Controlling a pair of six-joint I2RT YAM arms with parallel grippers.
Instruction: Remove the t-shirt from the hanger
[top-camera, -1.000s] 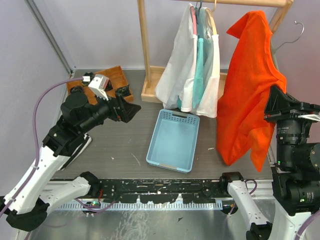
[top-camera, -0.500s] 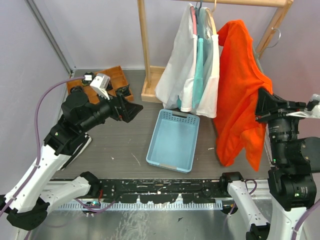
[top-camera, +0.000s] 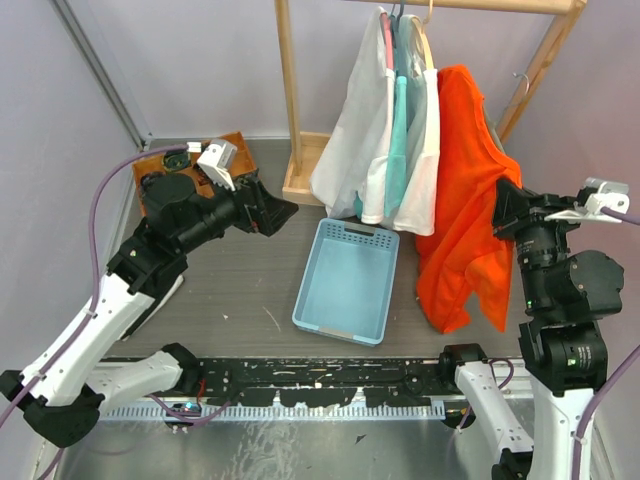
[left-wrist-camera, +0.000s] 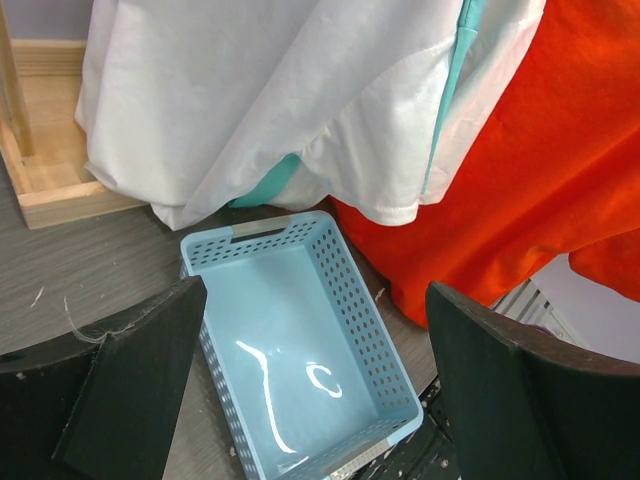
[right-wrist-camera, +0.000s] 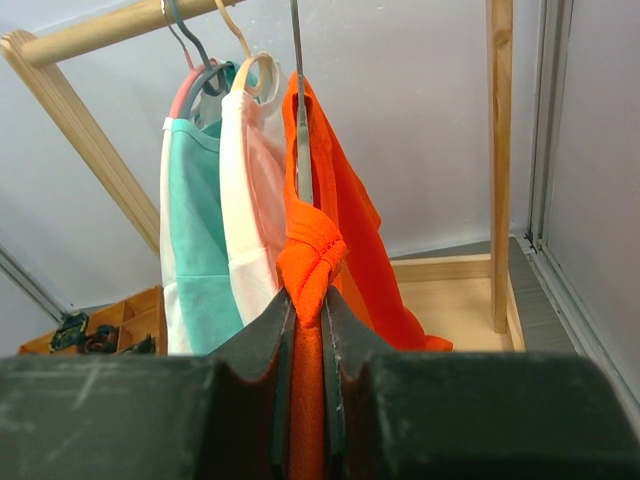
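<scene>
The orange t-shirt (top-camera: 458, 190) hangs bunched at the right end of the wooden rack (top-camera: 290, 90). My right gripper (top-camera: 503, 207) is shut on a fold of it. In the right wrist view the gripper (right-wrist-camera: 307, 300) pinches the orange t-shirt (right-wrist-camera: 345, 210) tight, and the grey wire of the hanger (right-wrist-camera: 297, 80) runs straight up above the fold. The hanger's hook (top-camera: 520, 78) pokes out near the rack's slanted brace. My left gripper (top-camera: 280, 212) is open and holds nothing, left of the blue basket (top-camera: 358, 233). Its view shows the basket beyond the open fingers.
White and teal shirts (top-camera: 385, 130) hang on the rack next to the orange one and show in the left wrist view (left-wrist-camera: 270, 100). A wooden tray of tools (top-camera: 235, 150) sits at the back left. The rack's base (top-camera: 300, 185) stands behind the basket.
My right gripper has carried the orange t-shirt and hanger left, against the other shirts. My left arm has reached a little further toward the basket, still open.
</scene>
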